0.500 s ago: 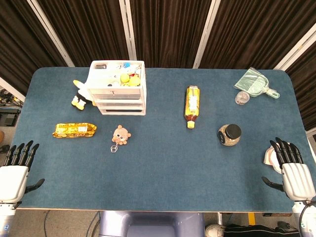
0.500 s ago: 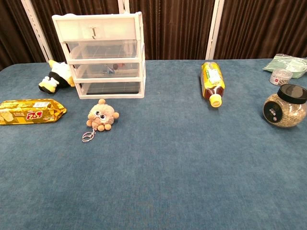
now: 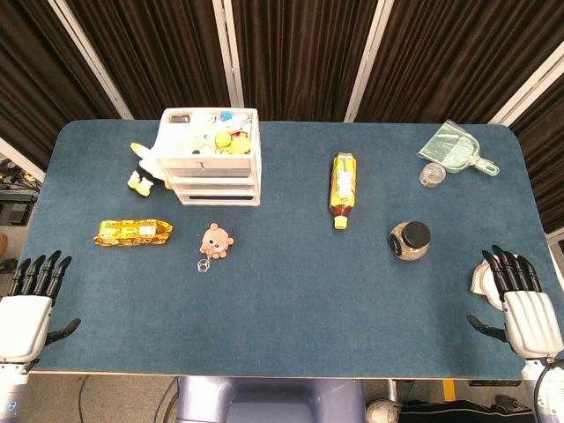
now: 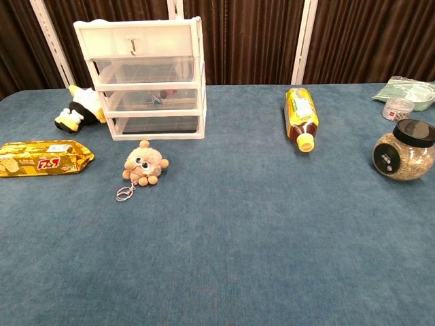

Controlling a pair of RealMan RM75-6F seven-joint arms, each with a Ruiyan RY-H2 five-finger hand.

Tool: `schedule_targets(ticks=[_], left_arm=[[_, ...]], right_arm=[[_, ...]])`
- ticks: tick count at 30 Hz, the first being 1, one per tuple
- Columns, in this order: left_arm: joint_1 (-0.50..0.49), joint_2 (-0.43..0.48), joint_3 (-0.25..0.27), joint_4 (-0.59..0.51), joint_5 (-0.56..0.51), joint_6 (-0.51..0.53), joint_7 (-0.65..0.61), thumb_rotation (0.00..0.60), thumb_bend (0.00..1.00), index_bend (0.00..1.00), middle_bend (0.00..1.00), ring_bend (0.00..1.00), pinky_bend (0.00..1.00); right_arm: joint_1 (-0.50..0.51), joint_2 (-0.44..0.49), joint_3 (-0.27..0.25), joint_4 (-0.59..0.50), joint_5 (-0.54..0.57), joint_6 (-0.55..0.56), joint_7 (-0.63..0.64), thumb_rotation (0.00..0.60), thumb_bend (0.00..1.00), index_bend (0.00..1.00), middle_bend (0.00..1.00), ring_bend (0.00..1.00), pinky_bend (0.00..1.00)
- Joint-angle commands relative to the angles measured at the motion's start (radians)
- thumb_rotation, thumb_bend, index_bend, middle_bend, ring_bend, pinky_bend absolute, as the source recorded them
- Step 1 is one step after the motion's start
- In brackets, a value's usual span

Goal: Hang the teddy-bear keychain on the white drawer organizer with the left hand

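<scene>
While your left hand [image 3: 26,308] rests at the near left corner of the blue tabletop [image 3: 291,291], its fingers are spread apart and it holds nothing. Your right hand [image 3: 520,304] sits the same way at the near right corner, fingers apart and empty. Neither hand shows in the chest view. The teddy-bear keychain [image 3: 215,240] lies flat on the tabletop just in front of the white drawer organizer [image 3: 211,159], not touching it, with its metal ring [image 3: 204,265] trailing toward you. A small hook [image 4: 133,46] shows on the organizer's top drawer front. To the left of the bear lies a yellow snack packet [image 3: 133,232], and a penguin plush [image 3: 144,172] leans beside the organizer's left side. A yellow-capped bottle [image 3: 343,189] lies near mid-table, with a black-lidded jar [image 3: 410,240] to its right.
</scene>
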Motion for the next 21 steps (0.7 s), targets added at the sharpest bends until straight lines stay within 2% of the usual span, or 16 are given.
schedule_targets(ticks=[1,11,13,14,16,18,19,21], left_arm=[[0.001,0.001,0.0,-0.001,0.0,0.001,0.001,0.6,0.08,0.0,0.0,0.0,0.0],[-0.004,-0.001,-0.009,-0.009,0.0,0.003,0.008,0.6,0.08,0.0,0.0,0.0,0.0],[-0.008,-0.004,-0.016,-0.008,0.0,0.005,0.014,0.6,0.09,0.0,0.04,0.01,0.0],[-0.012,-0.008,-0.021,-0.007,0.001,0.004,0.019,0.6,0.11,0.0,0.12,0.06,0.04],[-0.024,-0.012,-0.028,-0.007,0.002,-0.008,0.026,0.6,0.17,0.02,0.41,0.32,0.28],[-0.042,-0.012,-0.034,-0.015,-0.007,-0.035,0.035,0.6,0.2,0.09,0.63,0.54,0.49],[-0.055,-0.011,-0.04,-0.025,-0.019,-0.058,0.046,0.6,0.2,0.14,0.73,0.62,0.55],[-0.081,-0.014,-0.055,-0.037,-0.037,-0.093,0.072,0.6,0.22,0.2,0.86,0.74,0.63]], right_arm=[[0.001,-0.001,0.001,0.0,-0.001,0.0,0.0,0.6,0.0,0.0,0.0,0.0,0.0],[-0.001,0.0,-0.005,-0.002,-0.008,-0.001,0.005,0.6,0.0,0.0,0.0,0.0,0.0],[0.0,-0.001,-0.004,-0.003,-0.008,0.0,0.004,0.6,0.0,0.0,0.0,0.0,0.0],[0.0,-0.001,-0.004,-0.003,-0.008,0.0,0.006,0.6,0.0,0.0,0.0,0.0,0.0],[0.0,-0.001,-0.004,-0.004,-0.007,-0.001,0.007,0.6,0.0,0.0,0.0,0.0,0.0],[0.001,0.0,-0.003,-0.005,-0.008,-0.001,0.008,0.6,0.0,0.0,0.0,0.0,0.0],[0.0,0.0,-0.004,-0.006,-0.009,0.001,0.008,0.6,0.0,0.0,0.0,0.0,0.0],[0.0,-0.001,-0.003,-0.006,-0.011,0.003,0.009,0.6,0.0,0.0,0.0,0.0,0.0]])
